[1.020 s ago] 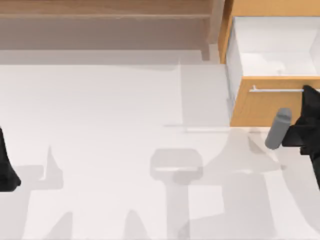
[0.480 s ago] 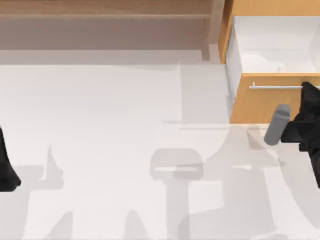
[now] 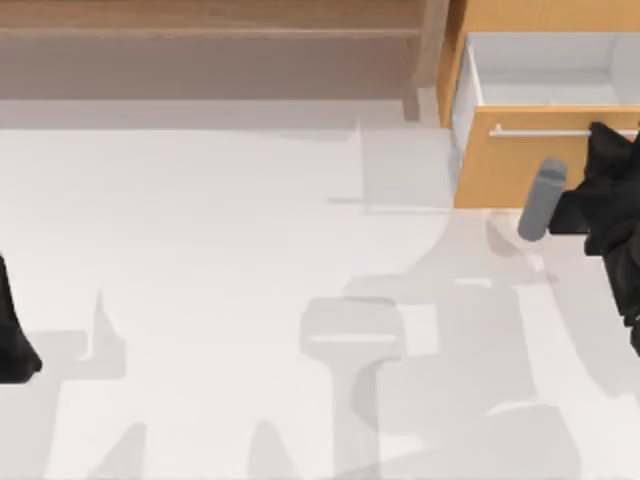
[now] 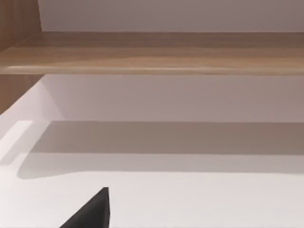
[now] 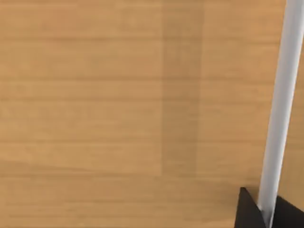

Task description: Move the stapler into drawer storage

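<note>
Top view had my right gripper (image 3: 598,135) pinching the handle (image 3: 540,132), upper right, with the drawer (image 3: 520,165) part-open; closing seemed underway, so next push squarely.

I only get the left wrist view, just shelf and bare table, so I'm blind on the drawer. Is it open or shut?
Observer: Partly open. The drawer, at the table's far right, shows a strip of white inside behind its orange front.
Operator: Where is the right gripper?
Observer: The right gripper is shut on the handle, with a black tip against each side of the bar.
Operator: And my left arm?
Observer: The left gripper is parked at the table's left edge, far from the drawer.
</note>
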